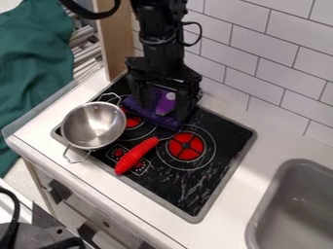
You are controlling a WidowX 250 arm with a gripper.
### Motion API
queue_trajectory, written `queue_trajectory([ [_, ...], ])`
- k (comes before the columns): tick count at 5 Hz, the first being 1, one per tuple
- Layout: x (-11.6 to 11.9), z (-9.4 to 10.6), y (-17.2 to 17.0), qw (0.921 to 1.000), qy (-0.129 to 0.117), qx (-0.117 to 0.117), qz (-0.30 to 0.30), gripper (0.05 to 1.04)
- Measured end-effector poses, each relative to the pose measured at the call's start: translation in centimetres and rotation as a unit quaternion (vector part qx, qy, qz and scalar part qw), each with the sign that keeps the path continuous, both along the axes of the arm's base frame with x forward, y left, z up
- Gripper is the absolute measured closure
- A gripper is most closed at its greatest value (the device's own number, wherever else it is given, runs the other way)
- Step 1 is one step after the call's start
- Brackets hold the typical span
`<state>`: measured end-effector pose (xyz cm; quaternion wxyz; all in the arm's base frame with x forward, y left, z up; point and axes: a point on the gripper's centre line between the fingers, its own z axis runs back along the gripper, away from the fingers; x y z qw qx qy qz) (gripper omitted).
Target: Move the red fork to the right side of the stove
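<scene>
Over the back of the black stove (214, 187) hangs my gripper (161, 104), its two fingers wide apart. Below and between them are a dark purple cloth (148, 113) and a lighter purple object with a pale tip (166, 105); whether the fingers touch either cannot be told. The red fork's thick handle (135, 155) lies diagonally on the stove, in front of the gripper and left of the right-hand burner. A thin shaft runs from its upper end toward the cloth, and the fork's head cannot be made out.
A steel bowl with wire handles (94, 125) stands on the stove's left side, close to the fork handle. The tiled wall (267, 63) rises behind the counter. A grey sink (296, 209) is at the right, and a green cloth (36, 63) at the far left.
</scene>
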<state>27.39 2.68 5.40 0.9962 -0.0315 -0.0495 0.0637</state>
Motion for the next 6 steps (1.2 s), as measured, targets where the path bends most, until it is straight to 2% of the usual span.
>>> queue_trajectory([
  [1,-0.5,-0.9,-0.2,0.9998,0.017,-0.004,0.0,0.075],
  [3,-2.3,-3.8,0.5,0.9994,0.03,-0.003,-0.014,0.075],
  [4,-2.7,-4.8,1.2,0.9994,0.029,-0.002,-0.017,0.075],
  [6,-3.1,-7.8,2.0,0.9985,0.044,0.002,-0.032,0.075],
])
